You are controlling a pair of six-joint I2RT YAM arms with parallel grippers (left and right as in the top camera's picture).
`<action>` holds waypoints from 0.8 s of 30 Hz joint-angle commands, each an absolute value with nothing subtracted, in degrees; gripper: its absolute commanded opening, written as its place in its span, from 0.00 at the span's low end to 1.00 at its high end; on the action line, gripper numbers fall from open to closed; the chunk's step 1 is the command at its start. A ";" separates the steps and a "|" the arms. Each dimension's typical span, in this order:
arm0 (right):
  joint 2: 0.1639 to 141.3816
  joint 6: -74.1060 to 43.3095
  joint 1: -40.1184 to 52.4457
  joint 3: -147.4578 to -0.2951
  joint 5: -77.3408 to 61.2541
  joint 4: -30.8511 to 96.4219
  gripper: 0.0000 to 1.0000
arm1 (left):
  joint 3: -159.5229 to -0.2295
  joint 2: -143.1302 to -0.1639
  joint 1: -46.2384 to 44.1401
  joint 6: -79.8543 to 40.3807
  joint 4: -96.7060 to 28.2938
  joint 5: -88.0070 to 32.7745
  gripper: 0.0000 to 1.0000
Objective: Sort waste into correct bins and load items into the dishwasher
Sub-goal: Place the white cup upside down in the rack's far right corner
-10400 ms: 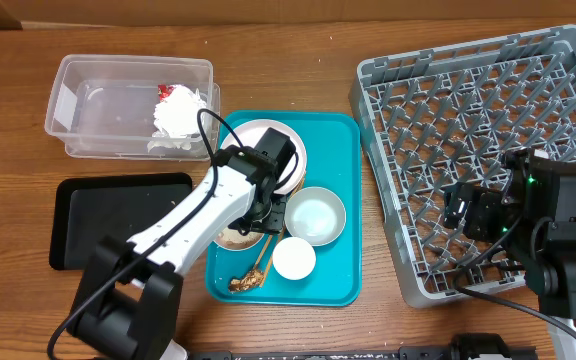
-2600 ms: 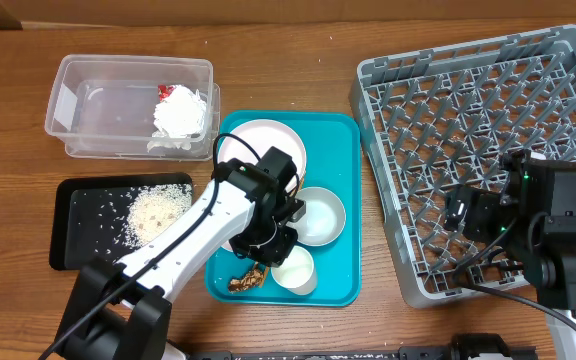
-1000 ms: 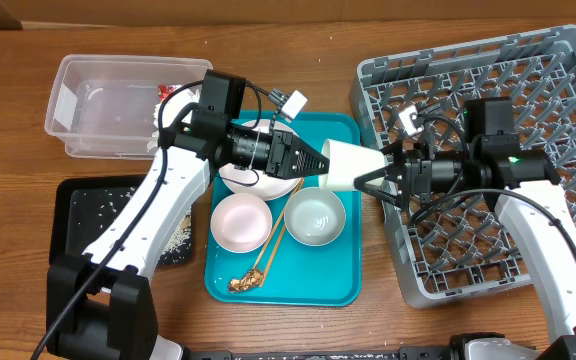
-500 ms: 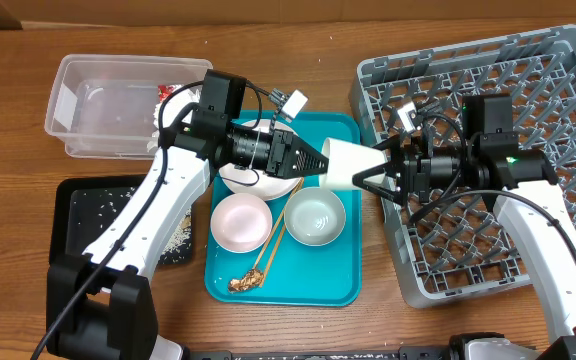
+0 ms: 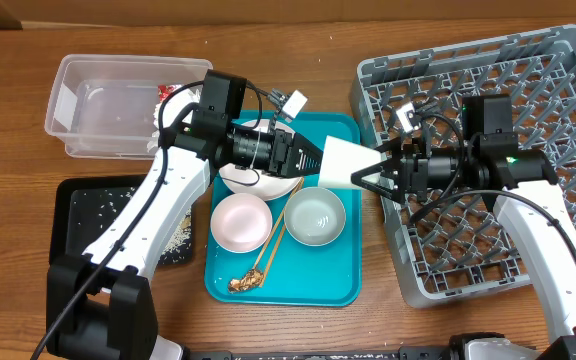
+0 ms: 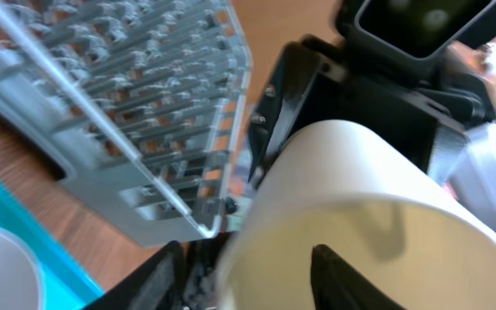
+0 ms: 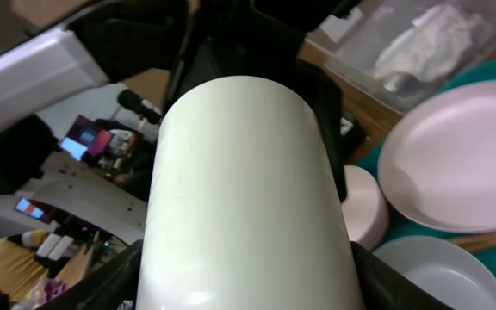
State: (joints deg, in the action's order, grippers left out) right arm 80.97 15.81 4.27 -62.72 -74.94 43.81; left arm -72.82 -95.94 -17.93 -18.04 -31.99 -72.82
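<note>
A white cup (image 5: 348, 163) is held on its side in the air above the teal tray (image 5: 340, 270), between my two grippers. My right gripper (image 5: 368, 175) is shut on its body, a finger pressed to each side in the right wrist view (image 7: 244, 284). My left gripper (image 5: 313, 163) is at the cup's mouth. In the left wrist view (image 6: 248, 280) one finger is inside and one outside the rim, with gaps to the wall, so it is open. The cup fills both wrist views (image 6: 360, 198) (image 7: 244, 189). The grey dishwasher rack (image 5: 528, 90) stands to the right.
On the teal tray lie a pink bowl (image 5: 242, 222), a pale bowl (image 5: 315, 216), a pink plate (image 7: 455, 164) and chopsticks with food scraps (image 5: 253, 275). A clear bin (image 5: 98, 110) holding crumpled tissue (image 5: 183, 110) is at back left. A black tray (image 5: 88, 215) with rice is at front left.
My right gripper has moved left along the cup and closed on its body. The cup has been lifted off the tray and moved right. My left arm has risen and turned.
</note>
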 commanded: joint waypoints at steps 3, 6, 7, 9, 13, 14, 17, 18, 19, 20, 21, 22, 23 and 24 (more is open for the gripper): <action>80.93 5.63 4.27 -64.16 -55.92 45.45 0.33 | -73.67 -95.85 -17.93 -13.58 -39.09 -54.04 0.52; 80.36 3.99 2.46 -65.82 -46.06 50.30 0.23 | -73.73 -93.95 -16.93 -11.18 -46.85 -43.46 0.52; 80.16 3.99 1.74 -66.89 -43.09 52.45 0.23 | -73.73 -93.01 -16.32 -10.46 -48.53 -41.15 0.53; 80.05 3.97 -0.30 -70.04 -37.26 57.43 0.20 | -73.76 -90.96 -15.14 -9.98 -51.29 -36.64 0.54; 80.05 0.32 -6.24 -77.97 -26.70 66.08 0.11 | -73.78 -85.23 -12.12 -8.78 -55.75 -28.23 0.55; 80.05 -0.91 -7.84 -79.70 -24.40 67.53 0.07 | -73.78 -83.83 -11.49 -8.80 -56.42 -26.44 0.55; 80.05 -5.04 -13.54 -84.42 -16.86 70.41 0.04 | -73.78 -80.68 -10.31 -8.80 -56.84 -23.27 0.54; 80.05 -6.28 -15.68 -85.65 -14.02 70.74 0.04 | -73.78 -79.90 -10.15 -8.80 -56.80 -22.37 0.53; 80.05 -7.33 -17.50 -86.52 -11.38 71.07 0.04 | -73.78 -79.46 -10.15 -8.78 -56.84 -21.63 0.52; 80.05 -9.26 -19.66 -87.24 -7.88 71.37 0.04 | -73.78 -79.13 -10.15 -8.80 -57.08 -20.88 0.53; 80.05 -12.01 -22.96 -87.53 -2.66 71.53 0.04 | -73.78 -79.02 -10.15 -8.78 -57.89 -20.36 0.52; 80.14 -13.37 -24.84 -87.50 0.25 71.85 0.04 | -73.76 -79.07 -10.15 -8.78 -58.48 -20.29 0.52; 80.38 -14.26 -26.46 -87.50 2.24 72.34 0.04 | -73.76 -79.11 -10.15 -8.75 -58.85 -20.29 0.52; 80.79 -15.38 -28.36 -87.50 4.23 72.93 0.04 | -73.76 -79.13 -10.15 -8.78 -59.24 -20.29 0.52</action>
